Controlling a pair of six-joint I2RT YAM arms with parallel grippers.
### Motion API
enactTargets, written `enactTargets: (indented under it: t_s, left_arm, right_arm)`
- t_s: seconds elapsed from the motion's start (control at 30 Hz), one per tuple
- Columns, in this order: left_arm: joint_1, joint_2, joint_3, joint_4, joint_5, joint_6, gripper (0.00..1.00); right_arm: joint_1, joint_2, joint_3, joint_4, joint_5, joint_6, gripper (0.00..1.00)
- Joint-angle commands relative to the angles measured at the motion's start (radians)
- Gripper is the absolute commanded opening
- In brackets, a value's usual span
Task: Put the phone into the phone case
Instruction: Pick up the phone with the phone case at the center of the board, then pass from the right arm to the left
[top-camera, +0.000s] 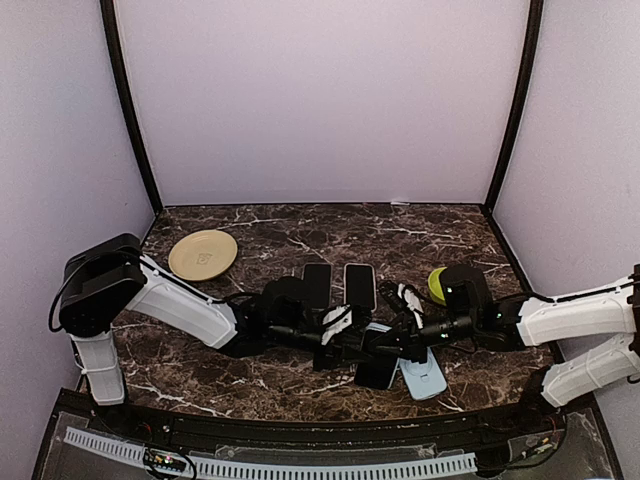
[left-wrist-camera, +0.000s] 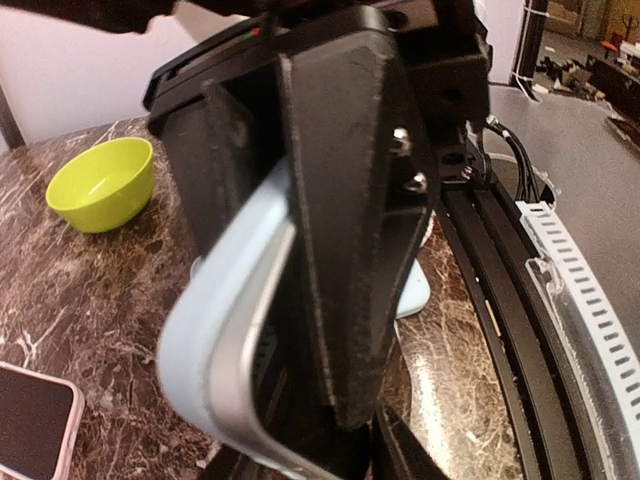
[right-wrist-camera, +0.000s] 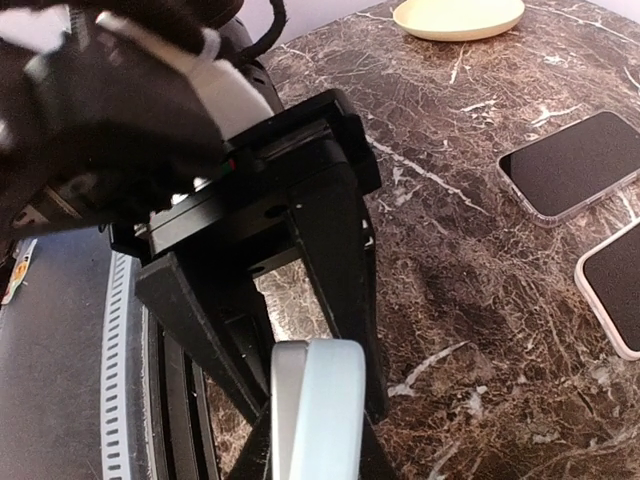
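A phone with a silver rim sits partly in a light blue case (left-wrist-camera: 215, 340), held edge-on above the table between both grippers. It also shows in the right wrist view (right-wrist-camera: 330, 410). My left gripper (top-camera: 345, 332) and my right gripper (top-camera: 398, 335) meet tip to tip at the table's front middle. Both appear shut on this phone and case from opposite ends. In the left wrist view the right gripper's black finger (left-wrist-camera: 350, 250) lies against the phone's face. In the right wrist view the left gripper's fingers (right-wrist-camera: 335, 270) straddle the case.
A second light blue case (top-camera: 427, 381) lies on the table under the grippers. Two more phones (top-camera: 317, 284) (top-camera: 360, 286) lie behind them. A yellow plate (top-camera: 203, 254) is at the back left, a green bowl (top-camera: 436, 285) at the right.
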Motion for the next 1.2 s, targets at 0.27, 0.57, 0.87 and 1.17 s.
enactTargets:
  t_s: [0.27, 0.57, 0.87, 1.17]
  left_arm:
    - [0.01, -0.153, -0.063, -0.056, 0.078, -0.105, 0.63]
    - [0.016, -0.332, -0.096, -0.043, 0.221, -0.202, 0.59]
    - [0.015, -0.369, -0.102, -0.055, 0.223, -0.185, 0.42]
    - [0.013, -0.381, -0.108, -0.059, 0.183, -0.154, 0.11]
  right_arm:
    - [0.013, -0.167, 0.176, -0.004, -0.195, 0.055, 0.0]
    - [0.034, -0.176, 0.29, -0.027, -0.242, 0.032, 0.0]
    - [0.049, -0.123, 0.343, -0.02, -0.278, 0.013, 0.0]
    - [0.057, -0.077, 0.373, -0.043, -0.28, -0.023, 0.0]
